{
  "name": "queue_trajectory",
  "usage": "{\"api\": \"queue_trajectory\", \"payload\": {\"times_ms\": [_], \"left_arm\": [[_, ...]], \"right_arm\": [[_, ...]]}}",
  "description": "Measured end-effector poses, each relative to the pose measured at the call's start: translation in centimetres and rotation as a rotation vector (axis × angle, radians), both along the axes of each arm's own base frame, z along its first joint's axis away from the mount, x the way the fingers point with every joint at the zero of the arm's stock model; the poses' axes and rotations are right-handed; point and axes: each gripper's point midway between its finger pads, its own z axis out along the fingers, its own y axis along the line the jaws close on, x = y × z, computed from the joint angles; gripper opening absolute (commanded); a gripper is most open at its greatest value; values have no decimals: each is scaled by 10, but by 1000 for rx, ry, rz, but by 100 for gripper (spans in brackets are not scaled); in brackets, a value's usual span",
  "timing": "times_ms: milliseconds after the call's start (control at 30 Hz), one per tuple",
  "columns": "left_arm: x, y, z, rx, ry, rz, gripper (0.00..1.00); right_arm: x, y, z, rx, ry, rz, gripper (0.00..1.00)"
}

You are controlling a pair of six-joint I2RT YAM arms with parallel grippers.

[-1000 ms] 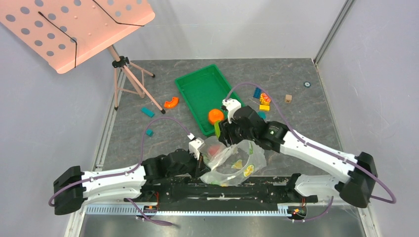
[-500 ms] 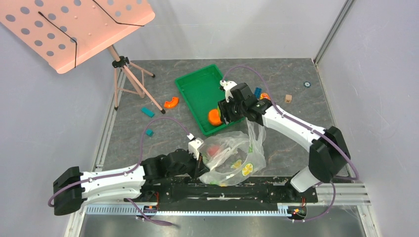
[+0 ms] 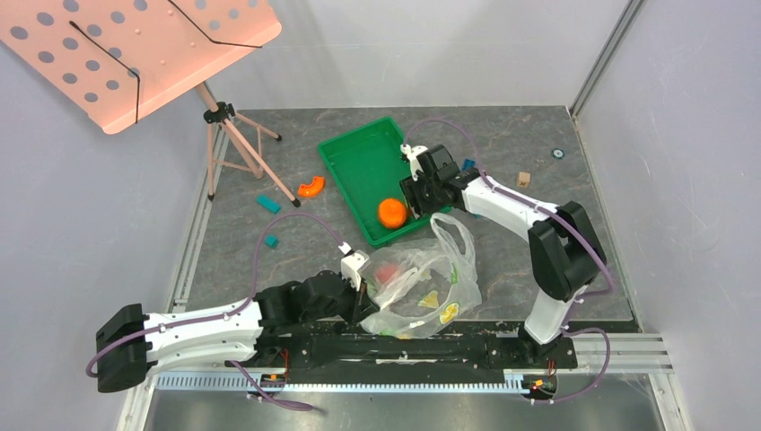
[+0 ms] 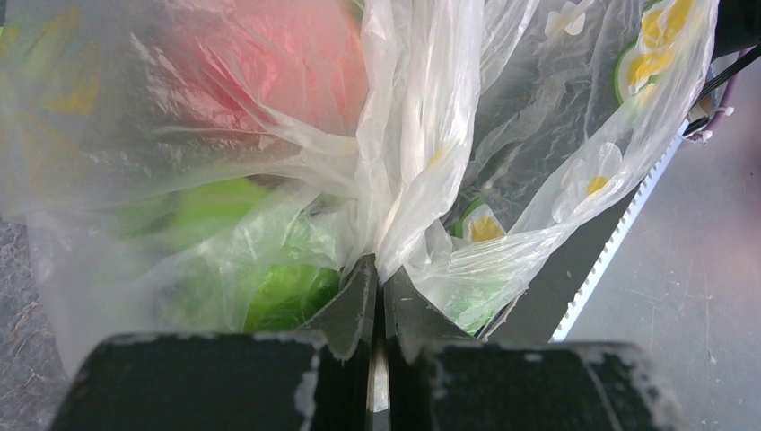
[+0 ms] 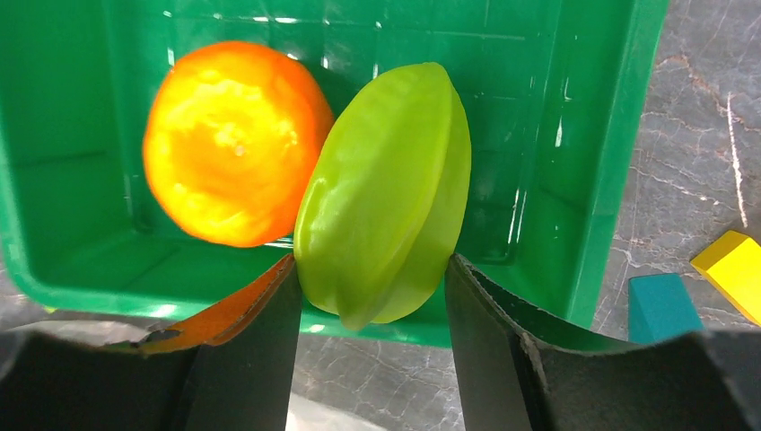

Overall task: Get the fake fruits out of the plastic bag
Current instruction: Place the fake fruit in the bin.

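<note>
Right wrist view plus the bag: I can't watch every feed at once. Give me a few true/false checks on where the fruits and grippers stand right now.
1. The right gripper grips the green ribbed fruit between its fingers. True.
2. The round orange is inside the plastic bag. False: it lies in the green tray.
3. The left gripper is open and clear of the bag. False: it is shut on a bunched fold of the bag.
4. A pinkish-red fruit shows through the bag's plastic. True.
</note>
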Motion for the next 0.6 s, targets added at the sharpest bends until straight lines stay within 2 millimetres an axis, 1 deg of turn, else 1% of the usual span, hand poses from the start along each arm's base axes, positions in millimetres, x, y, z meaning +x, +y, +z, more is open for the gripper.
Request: {"api": "queue_trajectory", "payload": {"times_ms": [100,200,400,500,600], "left_arm": [[0,0,0,0,-1,2,5],[0,0,0,1,-1,2,5],[0,0,0,3,0,2,5],[0,1,0,4,0,3,5],[0,2,0,7,0,4,6]], "right_arm": [[3,-3,-13,-28,18,-5,49],[8,-2,-19,-41,22,-2,52],[17,1,-20,-40,9,1,69],[22,3,-18,-36,2,-1,79],[26,3,-16,-33,-6,-4,85]]}}
